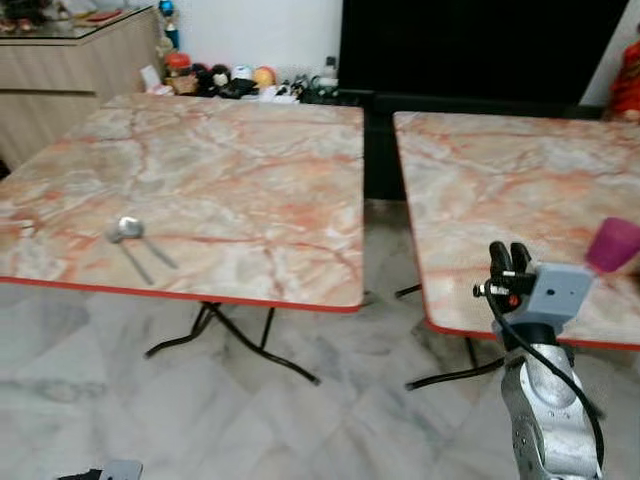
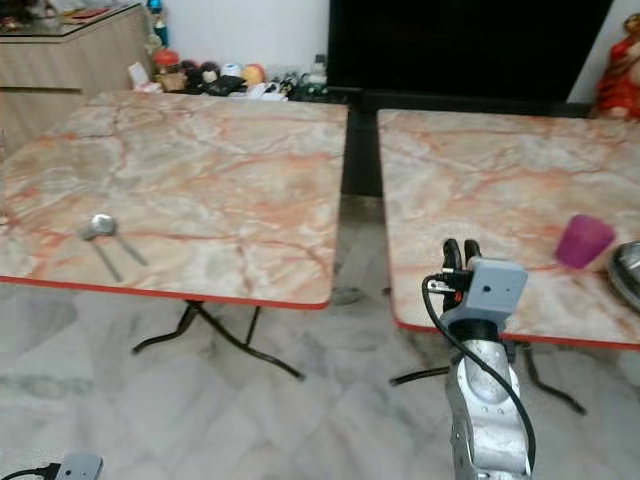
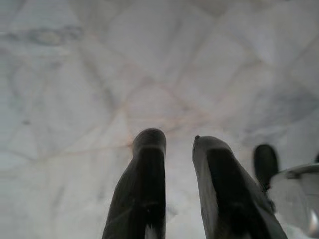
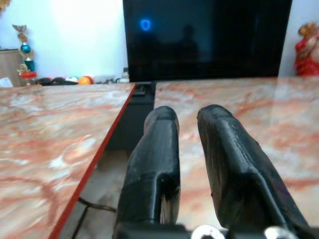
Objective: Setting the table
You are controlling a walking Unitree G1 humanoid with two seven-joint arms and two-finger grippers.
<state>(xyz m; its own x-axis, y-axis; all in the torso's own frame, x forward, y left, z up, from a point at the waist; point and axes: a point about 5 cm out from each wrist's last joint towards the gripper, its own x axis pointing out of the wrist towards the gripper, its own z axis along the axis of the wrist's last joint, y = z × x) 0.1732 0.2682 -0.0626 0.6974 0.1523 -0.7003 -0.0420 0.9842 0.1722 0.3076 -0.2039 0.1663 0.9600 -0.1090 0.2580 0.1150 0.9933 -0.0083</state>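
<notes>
— Right gripper (image 2: 460,250) is raised at the near edge of the right table (image 2: 480,180), its two black fingers a narrow gap apart with nothing between them. From its wrist camera the fingers (image 4: 159,149) point across the tabletop toward the dark screen (image 4: 209,40) on the far wall.

— And the left one?

— Left gripper (image 3: 179,144) hangs low over the pale floor (image 3: 75,74), fingers slightly apart and empty. That arm is moving.

— So how much of the table is set?

— Very little, I'd say. On the left table (image 1: 230,170) lie a spoon (image 1: 126,229) and what seems to be a second thin utensil just beside it, near the front edge. No plate or cup stands with them.

— What is left to bring?

— A purple cup (image 2: 584,240) stands on the right table toward its right side, and just beside it shows the rim of a metal dish (image 2: 627,272), cut off by the frame. Those look like the pieces not yet laid. The cup is the nearer one to the raised gripper, though the two are apart.
</notes>
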